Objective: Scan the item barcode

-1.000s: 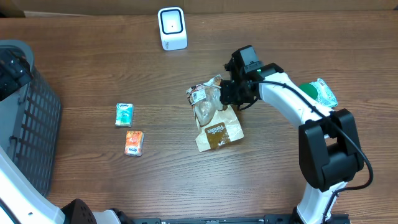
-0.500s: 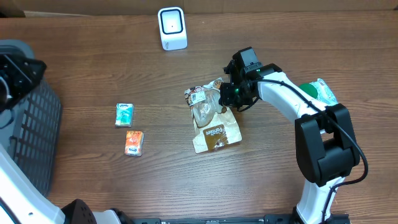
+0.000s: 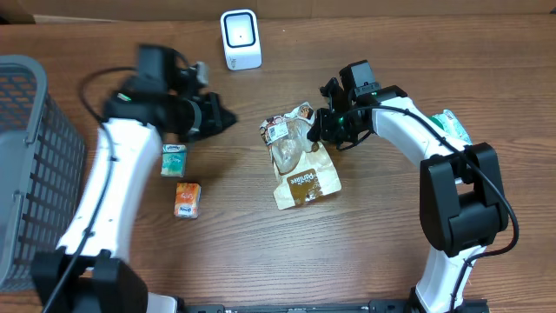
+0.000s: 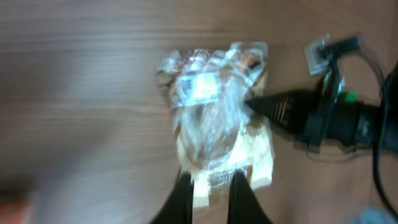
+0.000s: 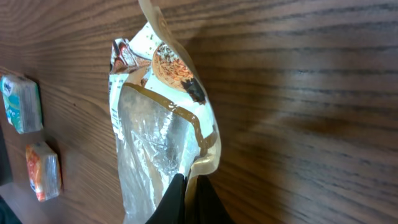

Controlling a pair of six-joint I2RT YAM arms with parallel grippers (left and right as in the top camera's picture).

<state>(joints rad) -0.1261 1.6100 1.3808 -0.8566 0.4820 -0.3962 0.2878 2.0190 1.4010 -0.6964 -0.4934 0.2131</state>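
brown wood runs under everything we see. on the table [image 3: 365,252] the bag [image 3: 300,165] lies mostly flat, a clear and tan pouch with a white label near its top end. our right gripper [image 3: 325,130] is pinched tight on the bag's edge. in the right wrist view its two fingers [image 5: 171,205] meet over the tan seam, and the crinkled clear film stretches away ahead of them. that edge looks raised a little off the wood. the rest of the bag rests on the table, in front of this gripper.

our left gripper [image 3: 221,117] is closed with nothing in it. it hangs above the wood, apart from the bag, which lies just ahead of its fingertips in the left wrist view. that view is blurred, so we cannot read the label.

the teal packet [image 3: 174,160] sits beside the left arm, behind this gripper, and the orange packet [image 3: 187,199] lies just past it, nearer to us. the scanner [image 3: 241,39] stands upright off to one side of the left gripper, near the table's far edge and well apart from the bag. the basket [image 3: 26,156] stands far behind the left gripper, at the table's end. a green packet [image 3: 452,129] lies behind the right gripper, beside its arm.
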